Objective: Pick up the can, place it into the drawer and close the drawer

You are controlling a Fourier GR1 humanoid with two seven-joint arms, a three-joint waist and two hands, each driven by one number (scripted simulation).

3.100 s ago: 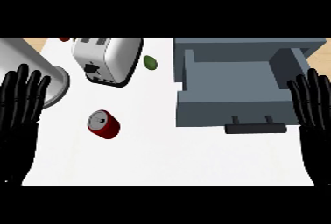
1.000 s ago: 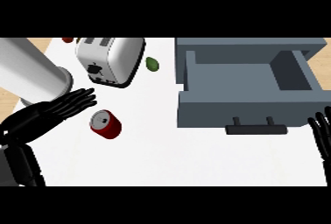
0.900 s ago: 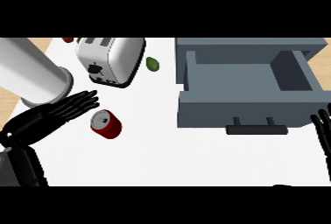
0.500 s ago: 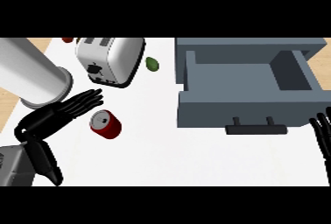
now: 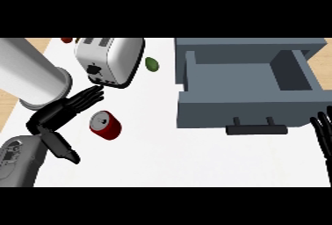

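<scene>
A red can (image 5: 106,125) stands upright on the white counter, silver top facing up. My left hand (image 5: 57,116) sits just to its left, fingers straight and pointing up-right past the can's top, thumb stretched down below it; it does not hold the can. The grey drawer (image 5: 250,103) stands pulled out at the right, its inside bare, a dark handle (image 5: 256,129) on its front. My right hand (image 5: 322,134) shows at the right edge below the drawer's corner, fingers straight and up.
A silver toaster (image 5: 107,59) stands behind the can. A large white cylinder (image 5: 27,74) stands at the far left, close to my left hand. A small green fruit (image 5: 152,64) sits between toaster and drawer. A red object (image 5: 66,40) peeks at the back edge.
My left hand has swung from the left edge in toward the can, turning its fingers up-right and bringing the forearm into view. The right hand has sunk lower at the right edge. The can stayed put.
</scene>
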